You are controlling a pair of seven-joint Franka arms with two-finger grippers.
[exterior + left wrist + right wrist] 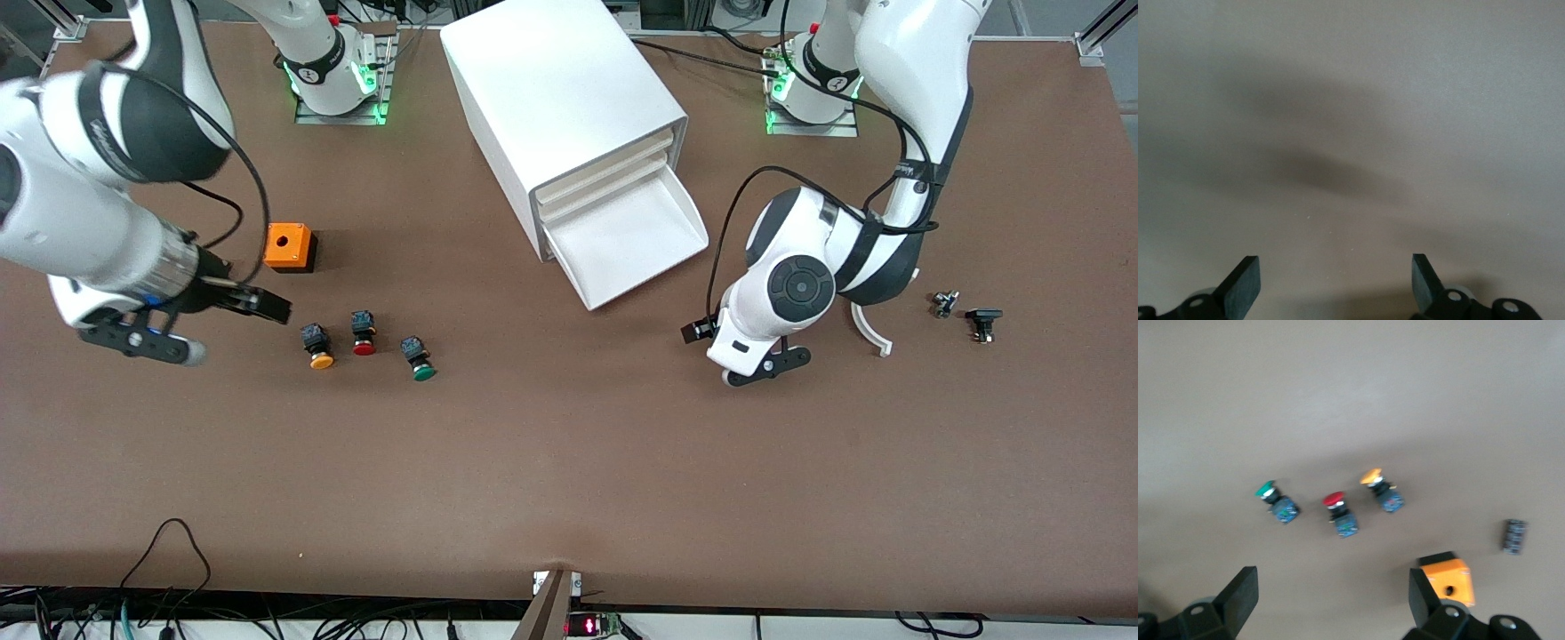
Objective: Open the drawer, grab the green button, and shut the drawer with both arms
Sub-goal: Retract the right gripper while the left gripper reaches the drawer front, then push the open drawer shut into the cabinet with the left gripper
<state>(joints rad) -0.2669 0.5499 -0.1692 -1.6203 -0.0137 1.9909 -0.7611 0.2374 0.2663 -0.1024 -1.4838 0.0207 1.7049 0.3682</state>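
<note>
Bottom drawer (636, 236) standing pulled out of the white cabinet (556, 107), three buttons lying on the table (569, 462)

The green button (418, 356) is lying at the end of a row with the red button (363, 332) and orange button (316, 346) (all toward the right arm's end), an orange box (290, 246) sitting farther from the camera. The right gripper (229, 327) is hovering beside that row, fingers spread and holding nothing. The left gripper (747, 351) is hanging over bare table nearer the camera than the drawer, jaws wide apart and empty

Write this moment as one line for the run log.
lowest drawer: open, empty | green button: on table | right pincer: open, beside orange button | left pincer: open, over bare table
</note>
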